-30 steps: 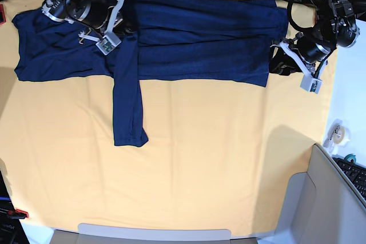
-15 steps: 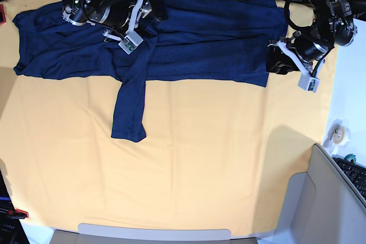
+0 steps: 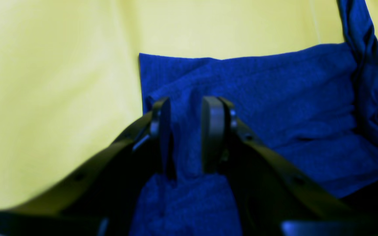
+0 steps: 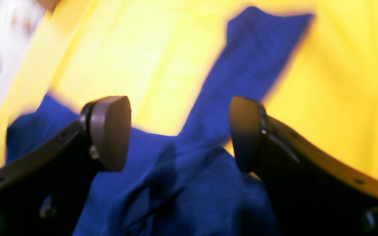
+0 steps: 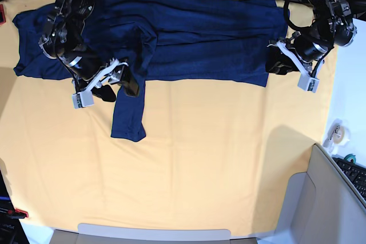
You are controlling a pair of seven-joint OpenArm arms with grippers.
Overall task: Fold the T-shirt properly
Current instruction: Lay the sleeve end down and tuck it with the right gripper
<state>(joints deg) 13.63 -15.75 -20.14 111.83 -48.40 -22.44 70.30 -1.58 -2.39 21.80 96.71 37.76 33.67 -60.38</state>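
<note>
Right gripper (image 4: pixel 179 134) stands wide and empty above the loose sleeve (image 5: pixel 128 115) while the left gripper (image 3: pixel 185 137) hangs part open and empty above the shirt (image 5: pixel 206 41), the garment spread along the yellow cloth's (image 5: pixel 217 164) far edge; sleeve-folding is underway, next requiring a fresh grasp.

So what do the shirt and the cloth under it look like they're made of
The navy T-shirt looks like a thin matte knit, probably cotton or a blend: the left wrist view shows a fine looped grain and soft creases. The yellow-orange table cloth seems a smooth, matte woven fabric, lying nearly flat with only shallow ripples; its fibre can't be told.
</note>
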